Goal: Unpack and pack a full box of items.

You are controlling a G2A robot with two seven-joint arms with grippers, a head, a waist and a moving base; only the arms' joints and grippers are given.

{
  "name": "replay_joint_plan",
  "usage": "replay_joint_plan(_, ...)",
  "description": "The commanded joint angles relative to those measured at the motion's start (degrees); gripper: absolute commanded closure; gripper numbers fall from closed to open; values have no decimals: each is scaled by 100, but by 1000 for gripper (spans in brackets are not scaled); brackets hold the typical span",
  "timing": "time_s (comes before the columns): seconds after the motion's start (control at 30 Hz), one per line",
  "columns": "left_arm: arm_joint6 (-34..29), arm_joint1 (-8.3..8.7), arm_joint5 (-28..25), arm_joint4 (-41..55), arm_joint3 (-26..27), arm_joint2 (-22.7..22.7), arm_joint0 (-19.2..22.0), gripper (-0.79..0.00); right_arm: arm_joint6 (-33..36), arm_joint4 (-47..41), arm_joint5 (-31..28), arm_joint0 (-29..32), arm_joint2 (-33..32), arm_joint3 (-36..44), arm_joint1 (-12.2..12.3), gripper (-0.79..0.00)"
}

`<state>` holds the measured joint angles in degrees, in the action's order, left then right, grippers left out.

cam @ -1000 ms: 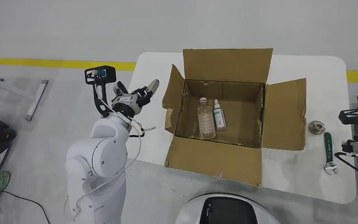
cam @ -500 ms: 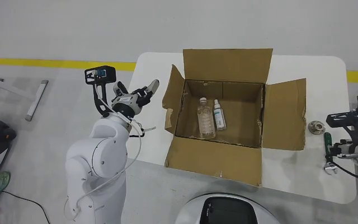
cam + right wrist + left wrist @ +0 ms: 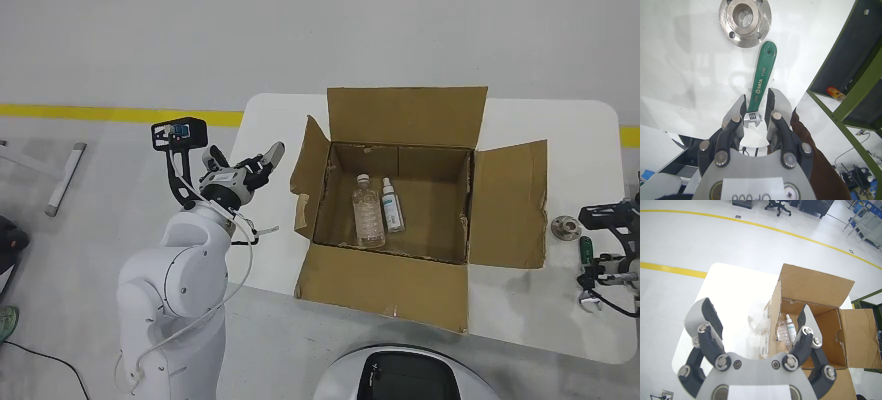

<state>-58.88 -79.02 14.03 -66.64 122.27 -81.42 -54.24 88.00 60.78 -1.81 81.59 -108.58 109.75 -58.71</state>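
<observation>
From the top, the brown cardboard box (image 3: 385,287) stands open in the middle of the white surface (image 3: 280,120) with only 2 items lying side by side on its floor, a clear plastic water bottle (image 3: 368,212) and a small white spray bottle (image 3: 392,205). The green-handled adjustable wrench (image 3: 586,258) and the round steel flange (image 3: 565,227) lie outside, near the right edge, beyond the box's spread right flap. That flap is a likely snag if the wrench is carried across low. The right tool (image 3: 600,272) hangs over the wrench. The left tool (image 3: 243,155) is held up off the surface's left edge, pointing toward the box. The left wrist view shows that tool (image 3: 755,306) spread wide and empty, looking into the box past the torn left flap. In the right wrist view the right tool (image 3: 757,94) points down, partly open, its 2 pads straddling the wrench's neck just by the metal head. 1 pad looks to be against the handle and the other stands clear. Closing there is far off balance, so the long slick handle could swing down or twist out. The handle's tip sits just beside the flange and may knock it.
</observation>
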Motion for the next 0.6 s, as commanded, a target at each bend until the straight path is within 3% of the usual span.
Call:
replay_joint_plan(0.0,0,0,0,0,0,0,0,-785,0,3,48,-11,37,-39,48,-268)
replay_joint_plan(0.57,0,0,0,0,0,0,0,-785,-78,-347,251,116,-23,97,237,-286)
